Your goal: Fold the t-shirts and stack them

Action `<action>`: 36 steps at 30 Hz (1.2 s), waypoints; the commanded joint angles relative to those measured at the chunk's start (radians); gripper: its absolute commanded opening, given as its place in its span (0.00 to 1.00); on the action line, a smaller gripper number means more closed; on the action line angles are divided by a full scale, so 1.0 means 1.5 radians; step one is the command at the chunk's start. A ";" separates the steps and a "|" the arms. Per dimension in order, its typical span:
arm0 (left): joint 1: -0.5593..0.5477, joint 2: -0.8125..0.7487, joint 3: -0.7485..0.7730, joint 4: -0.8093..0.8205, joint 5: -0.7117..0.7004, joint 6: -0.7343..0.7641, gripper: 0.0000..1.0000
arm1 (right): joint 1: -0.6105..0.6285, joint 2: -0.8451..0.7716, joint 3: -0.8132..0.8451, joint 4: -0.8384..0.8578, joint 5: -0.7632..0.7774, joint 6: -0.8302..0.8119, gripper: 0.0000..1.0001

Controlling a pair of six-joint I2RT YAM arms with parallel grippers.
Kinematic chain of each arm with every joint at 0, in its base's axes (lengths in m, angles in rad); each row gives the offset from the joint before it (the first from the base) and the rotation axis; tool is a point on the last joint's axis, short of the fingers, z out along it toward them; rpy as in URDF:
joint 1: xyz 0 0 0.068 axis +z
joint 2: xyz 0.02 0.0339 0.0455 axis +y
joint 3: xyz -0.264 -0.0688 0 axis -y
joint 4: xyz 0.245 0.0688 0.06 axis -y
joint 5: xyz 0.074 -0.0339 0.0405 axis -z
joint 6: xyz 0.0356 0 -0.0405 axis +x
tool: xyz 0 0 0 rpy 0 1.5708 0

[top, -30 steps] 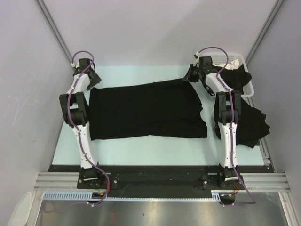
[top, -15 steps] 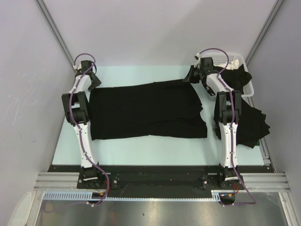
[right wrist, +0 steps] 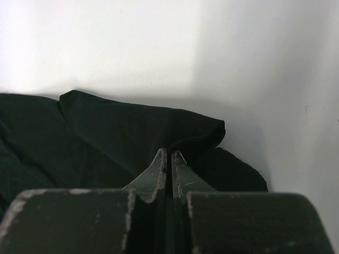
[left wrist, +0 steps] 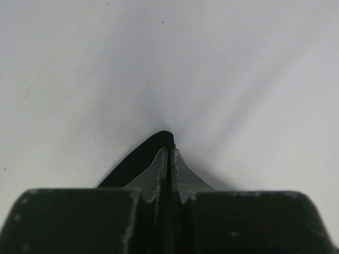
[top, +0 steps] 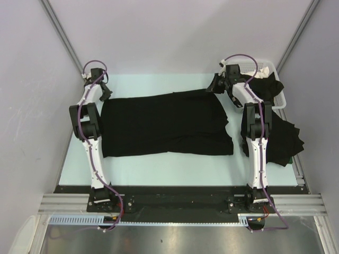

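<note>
One black t-shirt point(top: 164, 124) lies spread flat across the middle of the pale table. My left gripper point(top: 104, 94) sits at its far left corner. In the left wrist view the gripper point(left wrist: 169, 150) is shut, with a sliver of the black cloth point(left wrist: 135, 164) pinched at the tips. My right gripper point(top: 214, 87) is at the far right corner. In the right wrist view it point(right wrist: 169, 152) is shut on a raised fold of the t-shirt point(right wrist: 106, 132). A second black t-shirt point(top: 288, 140) lies crumpled at the right, partly under the right arm.
A white slotted basket point(top: 265, 67) stands at the far right corner, with black cloth point(top: 266, 87) hanging over its rim. Grey walls close in on the left, back and right. The arm bases stand along the near edge.
My left gripper's jaws have come together on the shirt's far left corner. The right gripper and the shirt have not visibly moved.
</note>
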 commanded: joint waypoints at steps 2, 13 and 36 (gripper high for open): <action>0.005 -0.027 -0.002 0.005 0.001 0.007 0.00 | 0.003 -0.024 0.012 0.011 -0.004 0.002 0.00; 0.009 -0.129 -0.085 0.009 -0.001 0.036 0.00 | 0.004 -0.039 0.058 -0.004 0.018 -0.004 0.00; 0.025 -0.375 -0.294 -0.034 0.076 0.026 0.00 | 0.007 -0.164 0.029 -0.159 0.114 -0.047 0.00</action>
